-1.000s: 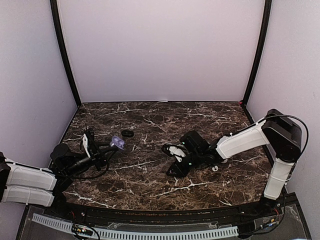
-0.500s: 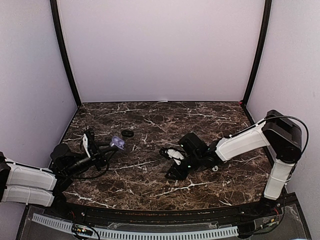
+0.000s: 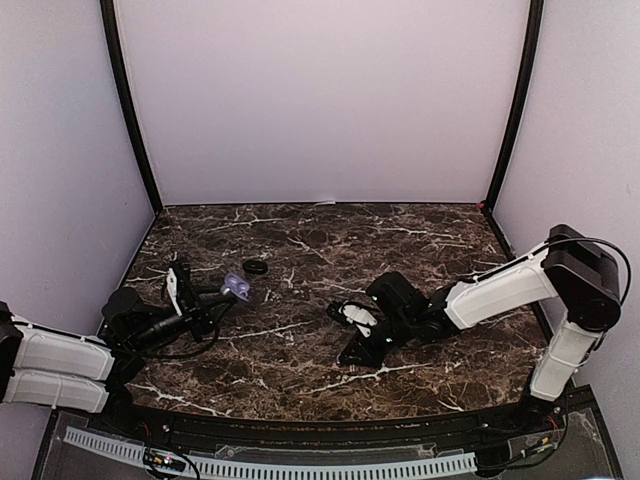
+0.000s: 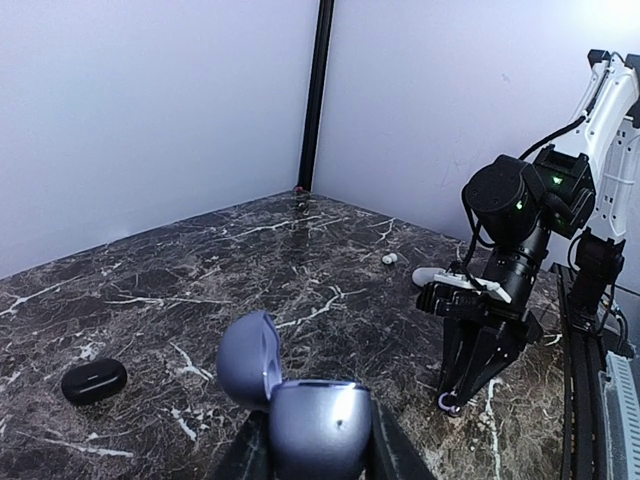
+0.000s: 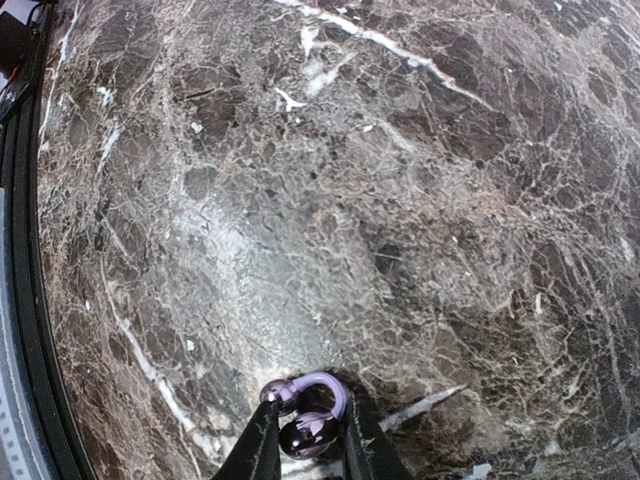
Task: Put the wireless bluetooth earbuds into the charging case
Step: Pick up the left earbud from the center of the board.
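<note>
My left gripper (image 4: 308, 440) is shut on a lavender charging case (image 4: 318, 425), held above the table's left side with its lid (image 4: 248, 355) hinged open; from above the case (image 3: 236, 285) shows at the fingertips. A purple clip-shaped earbud (image 5: 310, 420) lies on the marble between the fingers of my right gripper (image 5: 305, 420). The jaws are part open around it, not yet gripping it. In the left wrist view that earbud (image 4: 447, 403) sits at the tips of the right gripper (image 4: 452, 392), which points down at the table.
A closed black oval case (image 3: 256, 267) lies on the marble just behind the lavender one, also seen as the black case (image 4: 93, 381) in the left wrist view. A small white bud (image 4: 389, 258) lies beyond the right arm. Purple walls enclose the table.
The right arm has shifted slightly right and toward the near edge, and its jaws have narrowed around the purple earbud. The left arm and the case have not moved.
</note>
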Robot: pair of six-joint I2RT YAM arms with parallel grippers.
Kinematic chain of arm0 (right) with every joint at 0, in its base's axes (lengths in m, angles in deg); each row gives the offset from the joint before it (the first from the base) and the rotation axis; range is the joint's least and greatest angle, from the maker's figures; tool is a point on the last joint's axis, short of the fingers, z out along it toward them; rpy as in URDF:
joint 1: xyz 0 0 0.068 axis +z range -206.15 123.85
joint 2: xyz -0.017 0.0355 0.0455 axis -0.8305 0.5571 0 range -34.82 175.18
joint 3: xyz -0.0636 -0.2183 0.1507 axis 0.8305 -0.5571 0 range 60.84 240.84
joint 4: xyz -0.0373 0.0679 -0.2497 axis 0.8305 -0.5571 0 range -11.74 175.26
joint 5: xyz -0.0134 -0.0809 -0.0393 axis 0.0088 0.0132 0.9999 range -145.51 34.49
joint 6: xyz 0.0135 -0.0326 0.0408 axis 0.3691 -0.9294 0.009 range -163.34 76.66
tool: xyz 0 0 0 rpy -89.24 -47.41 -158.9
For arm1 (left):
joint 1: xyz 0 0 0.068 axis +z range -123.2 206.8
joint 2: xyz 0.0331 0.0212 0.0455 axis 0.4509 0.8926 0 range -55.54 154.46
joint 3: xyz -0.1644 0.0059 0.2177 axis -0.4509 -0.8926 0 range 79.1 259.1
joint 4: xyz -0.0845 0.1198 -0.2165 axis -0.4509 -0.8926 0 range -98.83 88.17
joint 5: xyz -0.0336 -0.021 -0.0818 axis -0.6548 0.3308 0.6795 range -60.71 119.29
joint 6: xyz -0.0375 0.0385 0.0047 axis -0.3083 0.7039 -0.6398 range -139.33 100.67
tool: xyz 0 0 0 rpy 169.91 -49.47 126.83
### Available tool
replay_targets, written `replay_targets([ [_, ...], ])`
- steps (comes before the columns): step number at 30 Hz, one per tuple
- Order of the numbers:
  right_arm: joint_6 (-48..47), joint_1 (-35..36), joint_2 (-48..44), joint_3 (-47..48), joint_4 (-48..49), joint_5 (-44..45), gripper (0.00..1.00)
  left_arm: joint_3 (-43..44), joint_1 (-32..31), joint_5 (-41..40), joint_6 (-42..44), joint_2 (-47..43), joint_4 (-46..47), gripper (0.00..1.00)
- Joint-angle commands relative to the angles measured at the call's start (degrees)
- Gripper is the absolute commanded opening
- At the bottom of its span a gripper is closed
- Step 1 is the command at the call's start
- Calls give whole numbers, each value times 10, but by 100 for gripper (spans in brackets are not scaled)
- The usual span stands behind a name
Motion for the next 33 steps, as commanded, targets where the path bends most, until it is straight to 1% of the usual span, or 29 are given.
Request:
replay_targets([
  [1, 8, 5, -37, -16, 49, -6, 20, 0, 2, 16, 8, 8, 17, 19],
  [9, 12, 5, -62, -36, 75, -3, 17, 8, 2, 52, 13, 29, 26, 19],
  [11, 13, 6, -61, -33, 70, 2, 18, 10, 2, 61, 13, 35, 28, 19],
  [12, 15, 6, -59, -30, 63, 10, 21, 11, 2, 63, 12, 37, 30, 19],
  [13, 20, 5, -55, -23, 51, 22, 23, 10, 2, 65, 12, 40, 33, 19],
  [16, 39, 5, -44, 7, -8, 48, 24, 11, 2, 67, 11, 43, 35, 19],
  [21, 93, 5, -30, 58, -105, 41, 26, 12, 2, 70, 11, 44, 35, 19],
  [24, 126, 6, -23, 85, -160, 43, 26, 12, 2, 69, 11, 43, 35, 19],
  [29, 160, 24, -1, 144, -270, 108, 26, 11, 2, 68, 10, 42, 35, 19],
  [33, 170, 38, 31, 185, -321, 125, 24, 11, 2, 70, 7, 42, 35, 19],
])
